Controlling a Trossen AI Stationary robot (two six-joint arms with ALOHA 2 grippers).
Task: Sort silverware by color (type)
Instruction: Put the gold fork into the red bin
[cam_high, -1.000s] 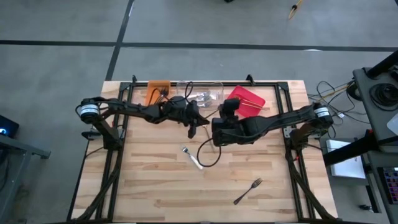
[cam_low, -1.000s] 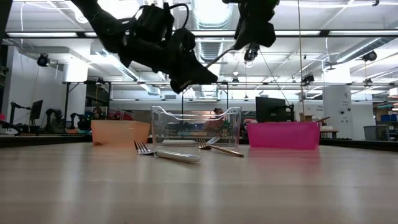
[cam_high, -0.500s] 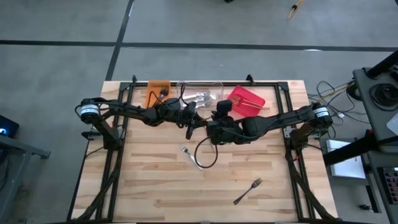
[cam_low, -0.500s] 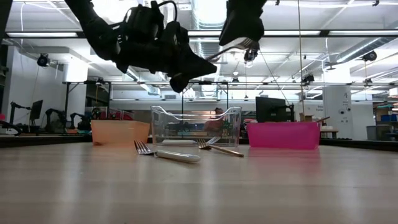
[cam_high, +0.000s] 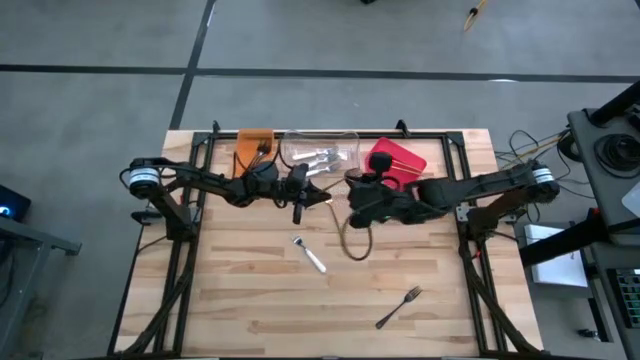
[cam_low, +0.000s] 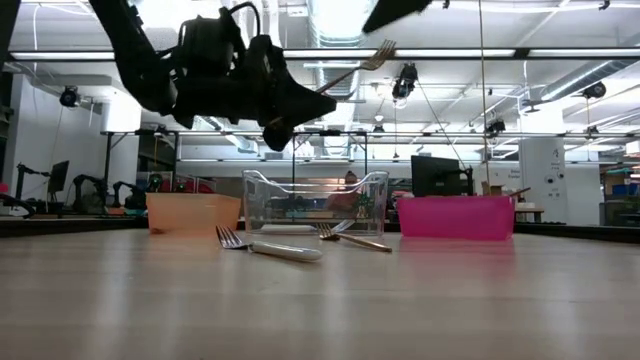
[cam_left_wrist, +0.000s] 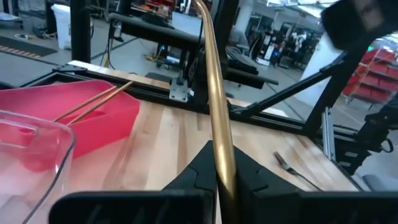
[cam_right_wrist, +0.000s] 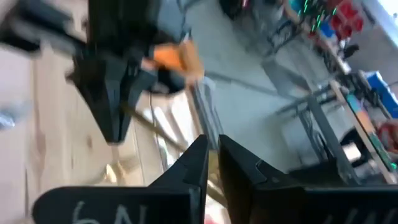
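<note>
My left gripper (cam_high: 300, 198) hangs above the table's far middle, shut on a gold fork (cam_low: 345, 75). The fork slants up from the fingers to its free tines (cam_low: 380, 48). My right gripper (cam_low: 400, 8) is higher, to the right of the tines and apart from them; its fingers (cam_right_wrist: 211, 155) are shut on nothing. A silver fork (cam_high: 310, 253) lies flat mid-table and a dark fork (cam_high: 400, 305) lies near the front right. Silver utensils (cam_high: 320, 157) lie in the clear bin and gold ones (cam_left_wrist: 93, 104) in the red bin. My left gripper pinches the gold fork's handle (cam_left_wrist: 222, 171) between its two fingers, near the handle's end. The fingers point about level toward the table's right. The fork stands out beyond them, slanting up with its tines high, lifted clear of the table.
Orange (cam_high: 253, 145), clear (cam_high: 345, 140) and red (cam_high: 400, 162) bins stand in a row along the far edge. A black cable loop (cam_high: 355, 240) hangs below my right arm. The black frame rails (cam_high: 470, 250) run along both sides.
My right gripper has come off the fork's tine end and risen. My left gripper has shifted slightly toward the left edge and tipped to about level, keeping the gold fork, which now slants up more steeply.
</note>
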